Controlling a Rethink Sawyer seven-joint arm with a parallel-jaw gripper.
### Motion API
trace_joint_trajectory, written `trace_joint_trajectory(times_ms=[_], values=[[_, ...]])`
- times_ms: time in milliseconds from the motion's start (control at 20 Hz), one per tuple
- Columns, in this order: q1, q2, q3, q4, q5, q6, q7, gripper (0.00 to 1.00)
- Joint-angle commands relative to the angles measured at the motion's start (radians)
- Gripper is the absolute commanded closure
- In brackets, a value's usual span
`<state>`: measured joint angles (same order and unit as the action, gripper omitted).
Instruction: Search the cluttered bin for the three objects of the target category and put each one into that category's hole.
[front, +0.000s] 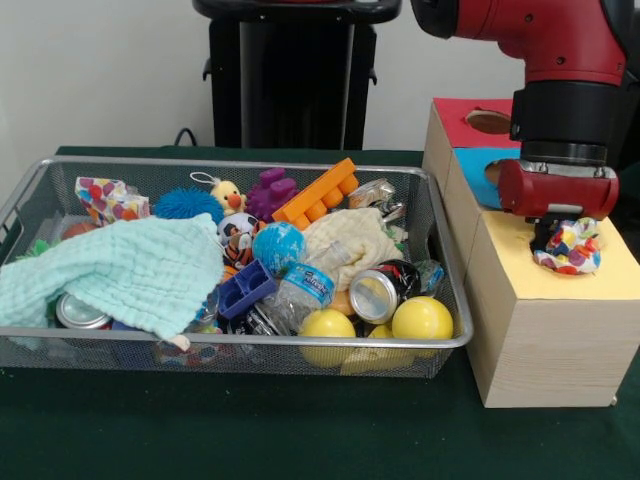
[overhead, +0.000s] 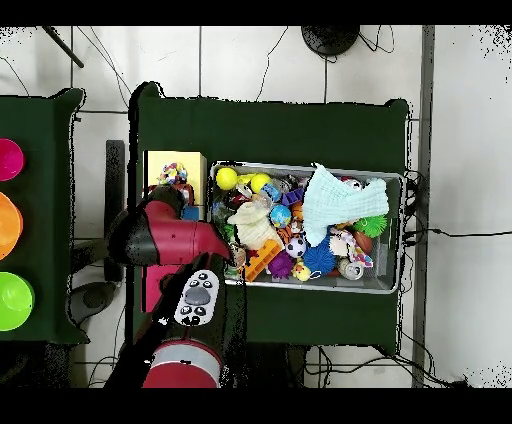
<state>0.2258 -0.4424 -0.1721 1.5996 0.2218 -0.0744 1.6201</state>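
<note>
My gripper (front: 562, 238) hangs below the red wrist, over the yellow section (front: 520, 255) of the wooden sorting box. It is shut on a bunched white cloth with coloured spots (front: 570, 247), which rests low against the yellow top and hides any hole there. In the overhead view the same spotted cloth (overhead: 172, 177) lies on the yellow panel (overhead: 190, 160), and the arm covers the gripper. In the wire bin (front: 445, 255) lie a second spotted cloth (front: 108, 197) at the back left, a large mint cloth (front: 120, 265) and a cream cloth (front: 350, 238).
The box's blue section (front: 475, 160) and red section (front: 455, 125) each show a hole. The bin also holds two yellow balls (front: 422, 318), cans (front: 378, 292), a plastic bottle (front: 305, 288), an orange brick (front: 318, 192) and soft toys. Coloured bowls (overhead: 12, 225) stand on a side table.
</note>
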Motion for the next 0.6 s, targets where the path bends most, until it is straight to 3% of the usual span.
trace_joint_trajectory(times_ms=[50,300,600], values=[[-0.03,0.22,0.055,0.098,0.024,-0.023,0.241,1.0],[-0.005,0.265,0.037,0.09,0.073,-0.037,0.248,1.0],[0.007,0.263,0.03,0.1,0.099,-0.04,0.247,1.0]])
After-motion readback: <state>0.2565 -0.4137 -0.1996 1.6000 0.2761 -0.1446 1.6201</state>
